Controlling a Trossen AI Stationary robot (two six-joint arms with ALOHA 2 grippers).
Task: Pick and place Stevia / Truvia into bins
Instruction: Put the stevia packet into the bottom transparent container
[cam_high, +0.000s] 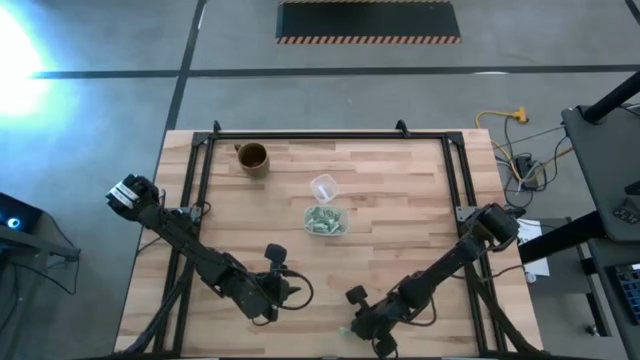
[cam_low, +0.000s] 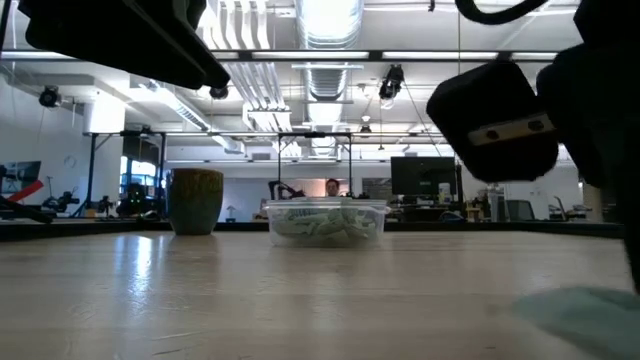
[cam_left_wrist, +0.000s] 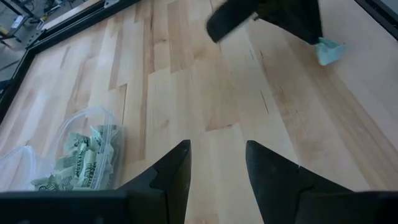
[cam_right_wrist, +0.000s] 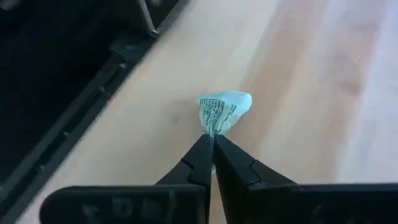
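Stevia packets (cam_high: 325, 221) are seen heaped inside the clear bin (cam_high: 341, 228), which is set near the middle of the wooden counter (cam_high: 400, 200). One more packet (cam_right_wrist: 222, 110), pale green and crumpled, is found by the counter's near edge, near the middle of that edge, and is pinched at one end by the right hand (cam_right_wrist: 210, 144), whose fingers (cam_right_wrist: 194, 163) are pressed together on the paper. From the right wrist view the packet is seen low over the wood just beside the dark frame rail (cam_right_wrist: 74, 124) at the counter's edge; whether it touches the wood cannot be told.

The left hand (cam_left_wrist: 217, 163) is held over the near part of the counter, left of the middle, with its fingers (cam_left_wrist: 175, 168) spread apart and nothing between them. In its wrist view the bin (cam_left_wrist: 87, 149) is shown close by, with printed packets (cam_left_wrist: 78, 158) piled against its clear wall, and the right arm (cam_left_wrist: 267, 15) with the lone packet (cam_left_wrist: 328, 51) is seen farther off.

A small clear cup (cam_high: 323, 188) is placed just beyond the bin, and a brown mug (cam_high: 252, 157) is set near the far left corner of the counter.
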